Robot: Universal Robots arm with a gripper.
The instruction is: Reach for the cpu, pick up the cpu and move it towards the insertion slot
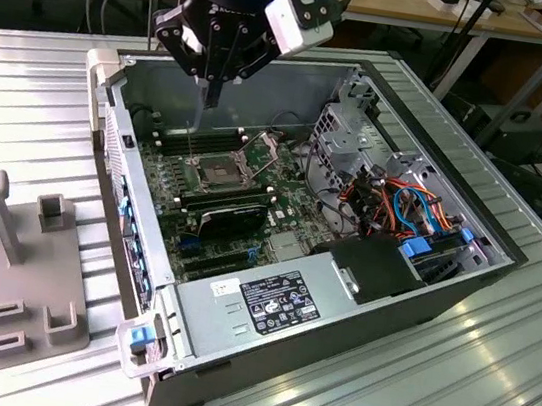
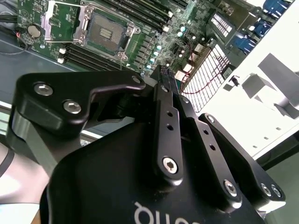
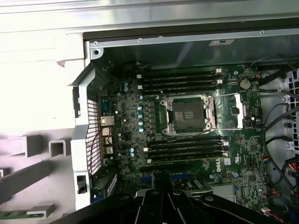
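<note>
My gripper (image 1: 211, 94) hangs above the open computer case, over its far-left part in the exterior view, with the fingers pressed together and nothing visible between them. The insertion slot (image 1: 217, 170) is a square socket with a silver frame and a dark centre; it lies on the green motherboard below the gripper. Its hinged cover plate (image 1: 264, 147) stands open beside it. In the second wrist view the gripper (image 2: 167, 77) points past the insertion slot (image 2: 106, 31). In the first wrist view the insertion slot (image 3: 188, 114) lies beyond the gripper (image 3: 162, 179). The cpu is out of view.
The case wall (image 1: 122, 152) rises at the exterior view's left. A metal drive cage (image 1: 356, 139) and coloured cables (image 1: 407, 207) fill the right side, and a power supply (image 1: 282, 301) lies along the near side. A black expansion card (image 1: 234, 216) lies near the socket. Grey fixtures (image 1: 14, 268) stand outside the case.
</note>
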